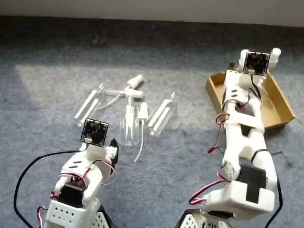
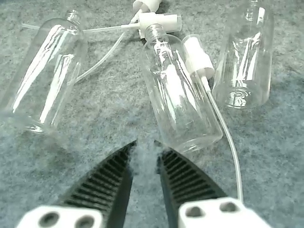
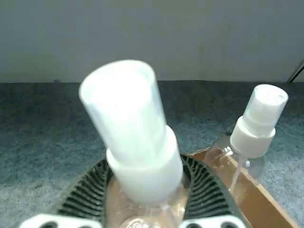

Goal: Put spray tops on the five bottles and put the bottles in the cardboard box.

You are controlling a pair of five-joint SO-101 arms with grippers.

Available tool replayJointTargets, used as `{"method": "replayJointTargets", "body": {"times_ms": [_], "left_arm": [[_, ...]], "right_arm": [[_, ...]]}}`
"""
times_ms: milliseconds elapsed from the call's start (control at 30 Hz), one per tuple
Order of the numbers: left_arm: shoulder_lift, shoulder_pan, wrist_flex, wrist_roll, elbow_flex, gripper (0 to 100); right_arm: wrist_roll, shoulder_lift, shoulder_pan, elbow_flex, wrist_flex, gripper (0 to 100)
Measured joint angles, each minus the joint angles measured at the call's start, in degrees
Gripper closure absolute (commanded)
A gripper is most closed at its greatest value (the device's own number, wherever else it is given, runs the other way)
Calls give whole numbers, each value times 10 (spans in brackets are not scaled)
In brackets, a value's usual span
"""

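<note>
Bottle [image 3: 142, 209] with its spray top [image 3: 135, 133] fitted sits clamped between the jaws of the right gripper [image 3: 147, 185], held over the far end of the cardboard box [image 1: 280, 107]. Its long axis runs close to upright, leaning a little, with the top uppermost and the base hidden below the jaws. To place it well, I judge the arm should take out the lean. It should then lower the bottle base-first onto free floor beside the second capped bottle [image 3: 259, 128], which stands inside the box. The jaws should part only once the base bears weight, lest it topple against its neighbour. Farther off, the left gripper [image 2: 145, 152] hovers low over the carpet [image 2: 109, 104], jaws slightly apart and empty. It is aimed at the base of the middle uncapped bottle [image 2: 183, 99], one of three lying there among loose spray tops [image 2: 197, 57].
</note>
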Motion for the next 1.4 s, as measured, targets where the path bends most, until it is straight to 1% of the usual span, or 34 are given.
{"method": "replayJointTargets", "body": {"times_ms": [167,533,767,900,1033,1133,1200,1333,1400], "left_arm": [[0,0,0,0,0,995],[0,0,-12,0,0,995],[0,0,-12,0,0,995],[0,0,-12,0,0,995],[0,0,-12,0,0,995],[0,0,-12,0,0,995],[0,0,-12,0,0,995],[0,0,-12,0,0,995],[0,0,-12,0,0,995]], "right_arm": [[0,40,0,-6,-29,978],[0,41,0,-23,-34,978],[0,97,0,-66,-36,978],[-24,98,0,-69,-36,978],[-25,98,0,-69,-36,977],[-25,98,0,-69,-36,944],[-23,98,0,-70,-23,923],[-23,98,-6,-91,25,922],[-23,98,-7,-98,28,922]]}}
